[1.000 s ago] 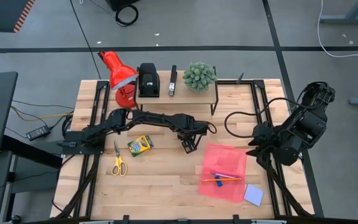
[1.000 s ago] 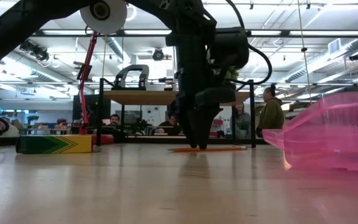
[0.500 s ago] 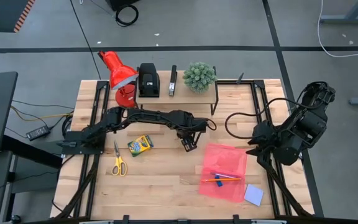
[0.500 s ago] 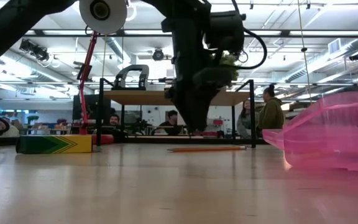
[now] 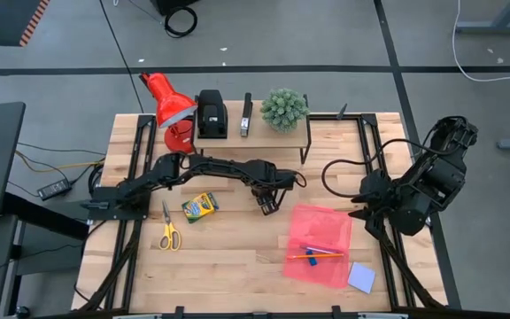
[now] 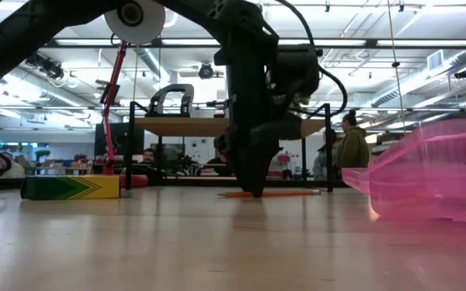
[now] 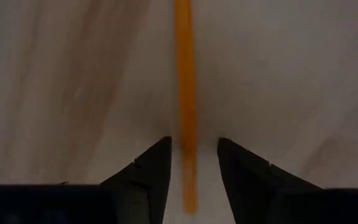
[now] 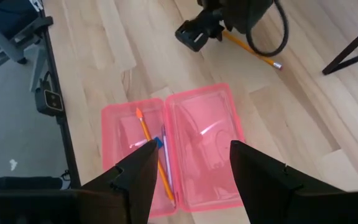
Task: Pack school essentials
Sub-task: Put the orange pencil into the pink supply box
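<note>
low view: my left gripper has come back down to the bench, fingers spread around the orange pencil, ready to pinch it.

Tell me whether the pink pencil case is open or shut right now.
Open. The pink pencil case lies spread flat in two halves, with an orange pencil inside one.

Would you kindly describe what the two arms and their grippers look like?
Both arms are dark, nearly black, jointed segments. The left gripper has two tapered, wedge-shaped black fingers; the right gripper matches. A black cable loops beside the right arm.
</note>
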Motion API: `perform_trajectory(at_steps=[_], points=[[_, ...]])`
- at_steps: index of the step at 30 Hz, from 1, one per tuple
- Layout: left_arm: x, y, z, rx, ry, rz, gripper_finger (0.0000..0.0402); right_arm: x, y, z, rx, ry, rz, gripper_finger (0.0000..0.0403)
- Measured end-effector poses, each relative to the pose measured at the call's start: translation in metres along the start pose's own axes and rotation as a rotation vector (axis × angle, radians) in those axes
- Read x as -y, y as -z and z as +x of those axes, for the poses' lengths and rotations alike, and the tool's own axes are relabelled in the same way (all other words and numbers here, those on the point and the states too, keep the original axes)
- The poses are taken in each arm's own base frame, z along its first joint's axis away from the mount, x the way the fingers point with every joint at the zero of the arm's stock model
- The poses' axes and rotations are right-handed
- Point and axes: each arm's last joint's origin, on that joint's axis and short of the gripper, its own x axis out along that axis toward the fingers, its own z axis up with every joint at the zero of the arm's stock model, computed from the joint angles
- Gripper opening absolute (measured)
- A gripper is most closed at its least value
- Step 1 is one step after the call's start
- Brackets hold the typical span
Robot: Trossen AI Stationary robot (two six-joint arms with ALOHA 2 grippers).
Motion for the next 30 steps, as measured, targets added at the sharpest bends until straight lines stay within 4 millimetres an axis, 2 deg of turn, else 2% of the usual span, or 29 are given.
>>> perform_trajectory(at_steps=[9,15,19,23,30], points=[[0.012,0.01,0.008,-0.029,0.015,-0.011,0.0102,0.0,0.0,0.0,-0.001,-0.001,-0.005,0.0206],[0.031,0.018,0.007,-0.019,0.004,0.039,0.0016,0.0,0.0,0.0,-0.003,-0.002,-0.015,0.0206],[0.048,0.027,0.006,-0.026,0.017,0.087,0.0016,0.0,0.0,0.0,-0.003,-0.002,-0.034,0.0206],[0.059,0.032,-0.006,-0.03,0.086,0.077,0.0007,0.0,0.0,0.0,-0.004,-0.002,-0.037,0.0206],[0.055,0.03,-0.035,0.032,0.109,0.045,0.0001,0.0,0.0,0.0,-0.005,0.002,-0.047,0.0206]])
